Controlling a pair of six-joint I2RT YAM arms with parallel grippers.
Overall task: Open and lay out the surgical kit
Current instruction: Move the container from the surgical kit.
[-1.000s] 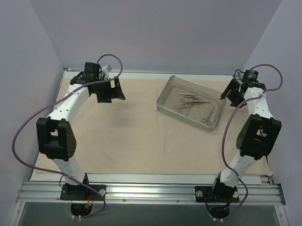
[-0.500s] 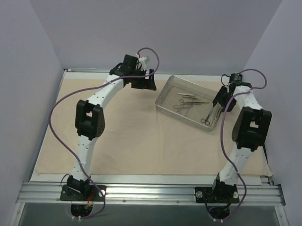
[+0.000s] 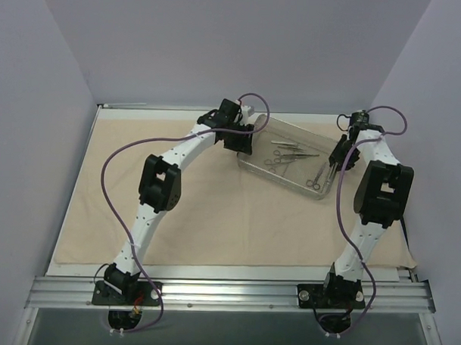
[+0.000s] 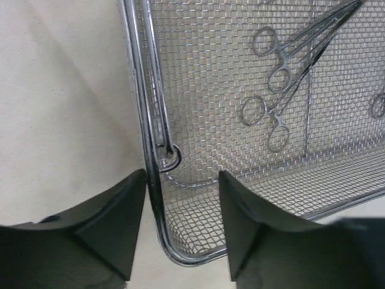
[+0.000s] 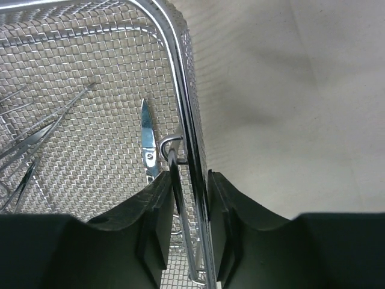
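Observation:
The beige cloth [image 3: 199, 209] lies spread flat over the table. A rectangular wire-mesh metal tray [image 3: 304, 130] sits on it at the back right and holds several slim metal scissors and forceps [image 3: 288, 153]. My left gripper [image 3: 243, 140] is at the tray's left end. In the left wrist view it [image 4: 182, 229] is open and straddles the rim [image 4: 150, 144] near a corner, with forceps [image 4: 283, 90] further in. My right gripper [image 3: 335, 162] is at the tray's right end. In the right wrist view it [image 5: 186, 223] is closing on the rim [image 5: 180, 72] and wire handle [image 5: 170, 144], beside a scissors blade [image 5: 148, 144].
Purple walls enclose the table at the back and both sides. An aluminium rail [image 3: 226, 290] carrying both arm bases runs along the near edge. The cloth's near right corner [image 3: 405, 262] reaches past the table edge.
My left arm has swung from the far left of the cloth across to the tray's left end. My right gripper has come down onto the tray's right rim.

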